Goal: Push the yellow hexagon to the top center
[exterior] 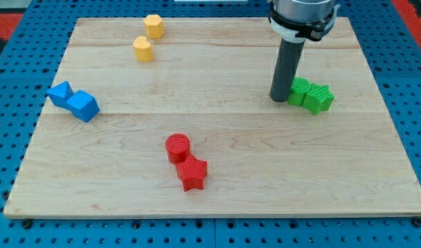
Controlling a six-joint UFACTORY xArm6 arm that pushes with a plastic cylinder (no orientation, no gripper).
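Two yellow blocks stand near the view's top left of the wooden board. The yellow hexagon (153, 26) is the upper one, close to the top edge. A second yellow block (143, 49) with a rounded, pointed shape sits just below and left of it. My tip (279, 98) is far to the right, at the end of the dark rod, touching or nearly touching the left side of two green blocks (311, 95). The tip is well apart from both yellow blocks.
Two blue blocks (74, 100) lie together at the left edge. A red cylinder (177, 147) and a red star (192, 173) sit touching at the bottom centre. The board (217, 200) rests on a blue perforated table.
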